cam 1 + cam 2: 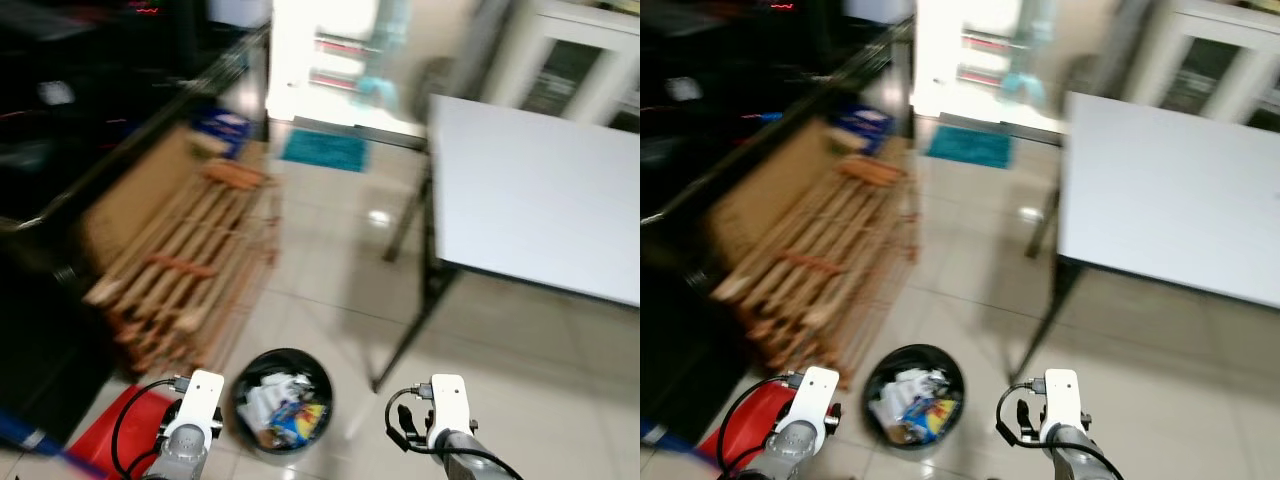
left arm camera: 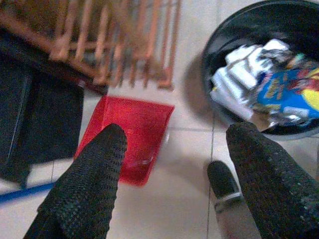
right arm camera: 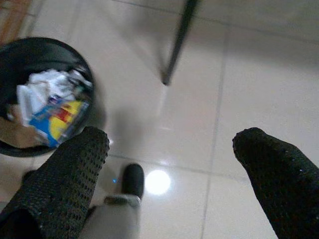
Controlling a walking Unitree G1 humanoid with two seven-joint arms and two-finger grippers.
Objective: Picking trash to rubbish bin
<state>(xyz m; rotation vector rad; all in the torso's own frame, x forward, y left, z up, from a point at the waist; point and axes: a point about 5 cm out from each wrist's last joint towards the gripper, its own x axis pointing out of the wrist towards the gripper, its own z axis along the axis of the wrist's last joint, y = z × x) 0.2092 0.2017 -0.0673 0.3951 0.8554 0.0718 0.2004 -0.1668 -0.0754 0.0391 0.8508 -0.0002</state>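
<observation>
one black rubbish bin (image 1: 283,400) holding trash (image 1: 280,405), one red dustpan (image 2: 128,137), one white table (image 1: 535,195), one wooden rack (image 1: 190,265), one teal mat (image 1: 323,149).

A round black rubbish bin (image 1: 283,400) stood upright on the pale tiled floor (image 1: 520,400), just beside the wooden rack (image 1: 190,265). It was filled near the rim with trash (image 2: 271,84) (crumpled white paper and a blue-and-yellow wrapper), all lying loose inside.

The floor is of pale glossy tiles (image 1: 330,300). A white rectangular table with black metal legs (image 1: 540,190) stands opposite a leaning wooden slatted rack (image 1: 190,265).
</observation>
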